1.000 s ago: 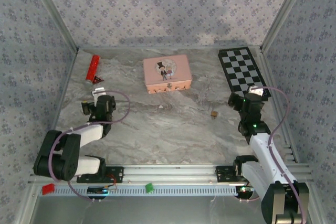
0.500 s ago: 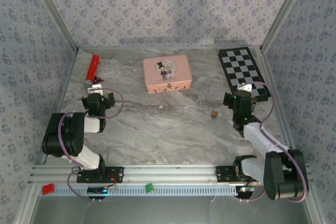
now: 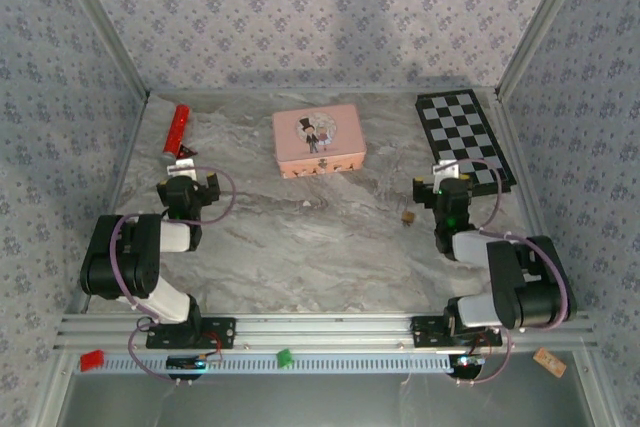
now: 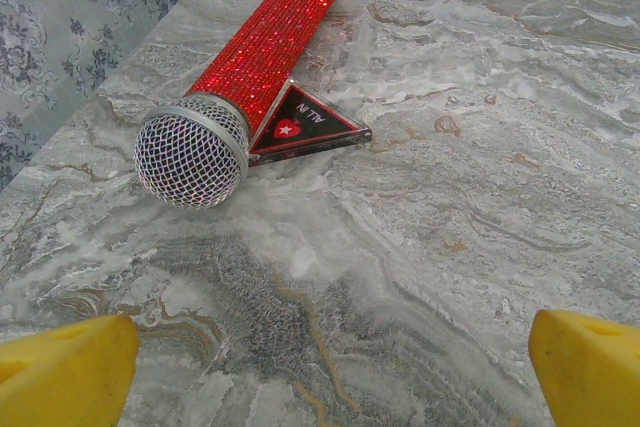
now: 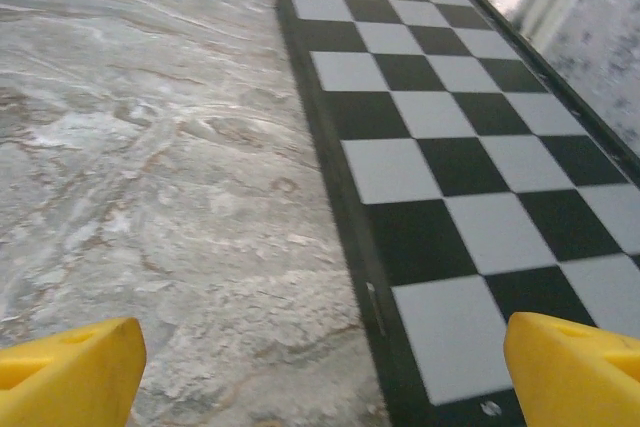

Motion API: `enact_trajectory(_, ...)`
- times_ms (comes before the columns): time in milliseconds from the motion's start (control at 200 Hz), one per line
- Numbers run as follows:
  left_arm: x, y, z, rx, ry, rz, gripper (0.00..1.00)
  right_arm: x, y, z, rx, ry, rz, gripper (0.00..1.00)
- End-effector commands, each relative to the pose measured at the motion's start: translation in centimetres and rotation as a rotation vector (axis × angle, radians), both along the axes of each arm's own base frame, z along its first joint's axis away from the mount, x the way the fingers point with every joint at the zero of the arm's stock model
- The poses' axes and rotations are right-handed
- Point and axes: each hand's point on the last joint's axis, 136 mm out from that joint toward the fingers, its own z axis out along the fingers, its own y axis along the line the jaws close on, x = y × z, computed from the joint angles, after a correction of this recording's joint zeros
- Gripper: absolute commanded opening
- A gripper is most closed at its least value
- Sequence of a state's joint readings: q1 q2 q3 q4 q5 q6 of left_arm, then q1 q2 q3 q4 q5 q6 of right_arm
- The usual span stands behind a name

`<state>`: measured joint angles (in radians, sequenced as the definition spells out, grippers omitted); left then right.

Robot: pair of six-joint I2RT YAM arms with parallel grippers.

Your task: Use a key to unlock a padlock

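Observation:
The tiny brass padlock (image 3: 408, 217) lies on the marble table, right of centre. A thin dark sliver, the key (image 3: 306, 205), rests near the middle, in front of the pink tin. My left gripper (image 3: 186, 165) sits low at the left, far from both; in the left wrist view my left gripper (image 4: 330, 372) is open, its yellow fingertips (image 4: 65, 367) wide apart over bare marble. My right gripper (image 3: 447, 173) hovers just right of and beyond the padlock. In the right wrist view my right gripper (image 5: 325, 372) is open at the chessboard's near edge, holding nothing.
A pink picture tin (image 3: 318, 140) stands at the back centre. A red glitter microphone (image 4: 265, 42) with a triangular black tag (image 4: 305, 125) lies back left, just ahead of the left gripper. A black-and-white chessboard (image 5: 450, 147) lies back right. Patterned walls enclose the table.
Both arms have shifted a little. The right gripper has shifted left, closer to the padlock. The left arm has stayed still over the last half second.

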<state>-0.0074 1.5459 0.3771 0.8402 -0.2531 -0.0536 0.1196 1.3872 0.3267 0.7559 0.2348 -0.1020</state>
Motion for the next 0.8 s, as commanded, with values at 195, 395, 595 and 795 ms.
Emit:
enact_trajectory(195, 0.6, -0.3, 1.3, -0.021, -0.044, -0.011, 1.00, 0.8, -0.1, -0.4, 0.080, -0.067, 0.091, 0.96)
enact_trajectory(395, 0.6, -0.3, 1.3, -0.020, -0.044, -0.010, 1.00, 1.5, -0.7, -0.9, 0.097, -0.036, 0.063, 0.96)
enact_trajectory(595, 0.6, -0.3, 1.3, -0.022, -0.044, -0.010, 1.00, 2.0, -1.6, -1.0, 0.091, -0.015, 0.004, 0.99)
enact_trajectory(795, 0.6, -0.3, 1.2, -0.021, -0.043, -0.009, 1.00, 2.1, -2.6, -0.9, 0.096, -0.017, -0.053, 0.99)
